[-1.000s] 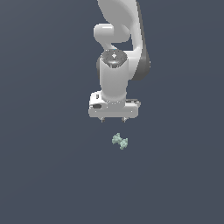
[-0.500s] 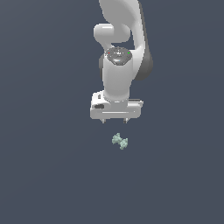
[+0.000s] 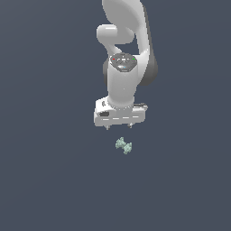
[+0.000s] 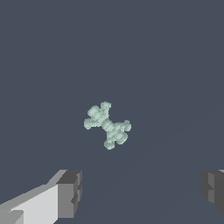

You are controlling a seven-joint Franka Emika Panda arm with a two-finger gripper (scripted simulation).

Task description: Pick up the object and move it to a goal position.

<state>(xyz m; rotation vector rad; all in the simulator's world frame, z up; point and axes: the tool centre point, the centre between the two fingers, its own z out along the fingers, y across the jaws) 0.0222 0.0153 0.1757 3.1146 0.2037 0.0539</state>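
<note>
The object [image 3: 123, 145] is a tiny pale mint-green lumpy dumbbell lying on the dark grey floor, just below the arm's hand in the exterior view. In the wrist view the object [image 4: 107, 125] lies slanted, ahead of the two grey fingertips [image 4: 70, 194]. My gripper [image 3: 119, 127] hangs above and slightly behind the object, apart from it. It is open, its fingers spread far wider than the object, and nothing is between them.
The white arm [image 3: 125, 54] rises from the hand toward the top of the exterior view. A flat, uniform dark grey floor [image 3: 49, 171] surrounds the object on all sides.
The hand has lowered a little and shifted slightly toward the object. The object has not moved.
</note>
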